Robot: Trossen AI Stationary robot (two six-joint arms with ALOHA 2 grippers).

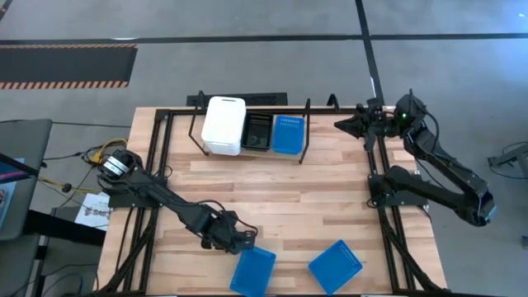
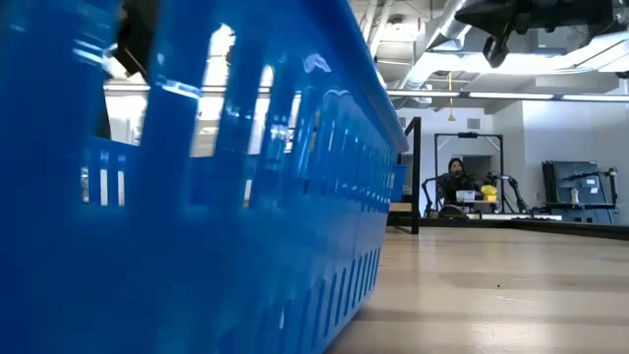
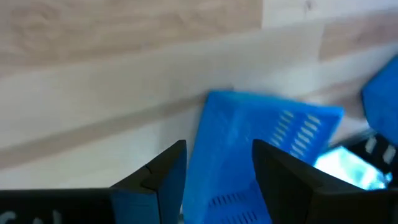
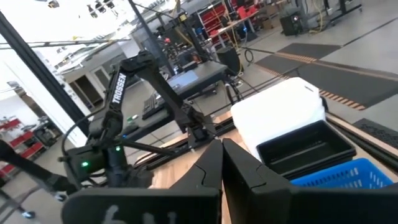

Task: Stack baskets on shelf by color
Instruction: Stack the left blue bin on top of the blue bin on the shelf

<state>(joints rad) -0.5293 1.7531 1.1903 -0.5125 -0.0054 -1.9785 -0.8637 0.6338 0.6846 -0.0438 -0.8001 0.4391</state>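
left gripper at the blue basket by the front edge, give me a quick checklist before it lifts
1. Left gripper at the near blue basket: ok.
2. Basket wall between its fingers: ok; jaws are open around it, not yet closed.
3. Second loose blue basket apart from the first: ok.
4. Blue basket already on the shelf to stack onto: ok.
5. Right gripper out of the way, at the table's far right: ok.
6. Grip depth on the wall: cannot tell.

The table (image 1: 280,190) is pale striped wood. On the black shelf (image 1: 198,124) sit a white basket (image 1: 223,125), a black basket (image 1: 257,132) and a blue basket (image 1: 288,134). Two more blue baskets (image 1: 252,271) (image 1: 336,266) have slotted bottoms.
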